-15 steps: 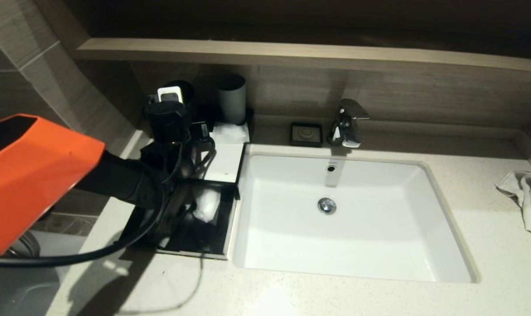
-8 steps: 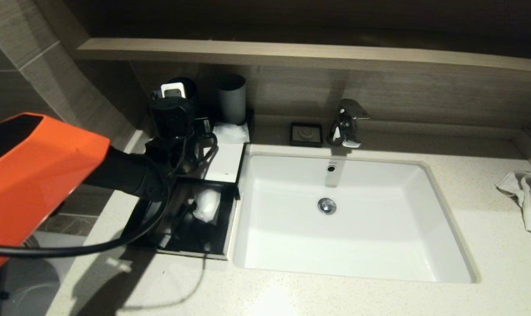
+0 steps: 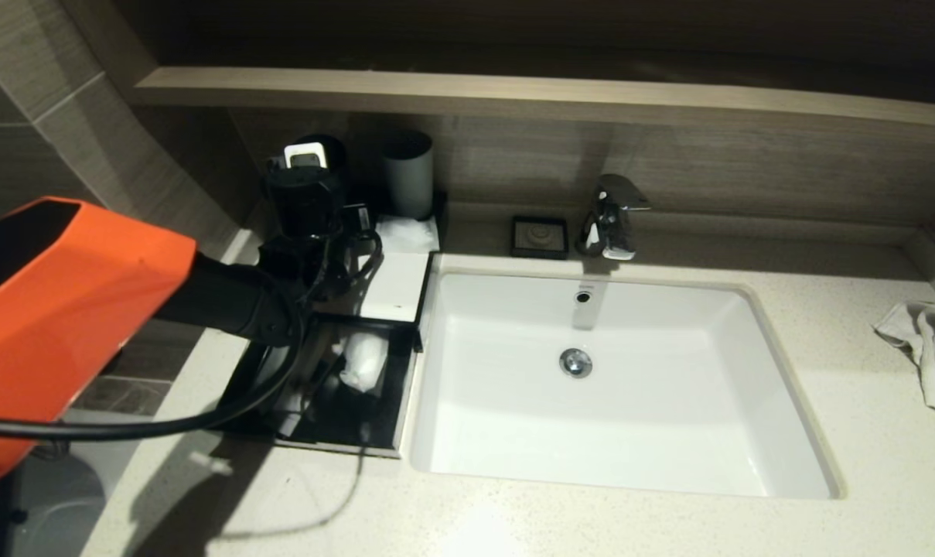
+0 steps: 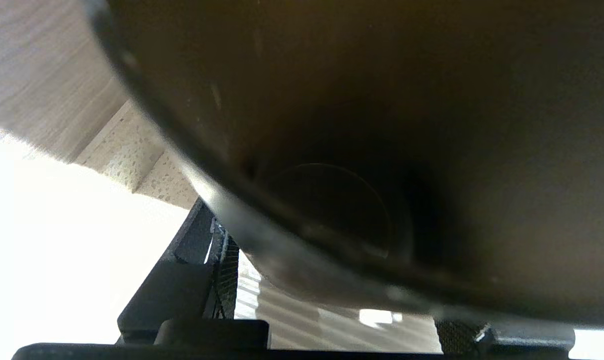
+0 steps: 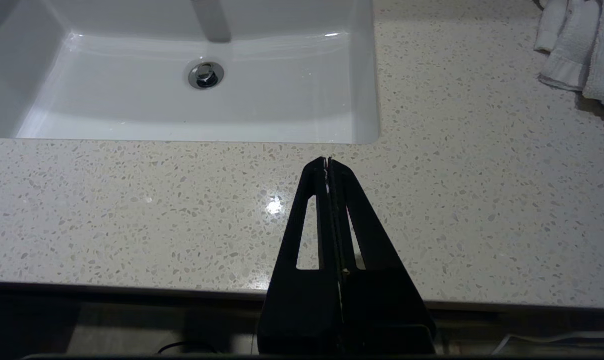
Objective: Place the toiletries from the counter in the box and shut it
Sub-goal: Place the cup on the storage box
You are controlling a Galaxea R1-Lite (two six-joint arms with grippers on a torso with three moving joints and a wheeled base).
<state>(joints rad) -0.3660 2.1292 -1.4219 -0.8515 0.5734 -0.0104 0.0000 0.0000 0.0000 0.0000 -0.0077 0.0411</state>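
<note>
Box (image 3: pixel 394 285): on the worktop (image 3: pixel 513 518) left of the sink (image 3: pixel 629 456), white top panel at the back, black drawer (image 3: pixel 359 422) pulled out toward the front
Toiletries: one white packet (image 3: pixel 363 362) lies in the open drawer; others hidden by the arm
Left claw (image 3: pixel 306 203): above the back of the box, close against a dark cup (image 4: pixel 381 125), fingers about half open; cannot tell whether they hold anything
Right claw (image 5: pixel 327 165): low over the worktop's front edge, fingers pressed together, holding nothing
Surroundings: grey cup (image 3: pixel 407 174), small black dish (image 3: pixel 540 236), tap (image 3: pixel 612 216), towel (image 3: pixel 927 348)
</note>
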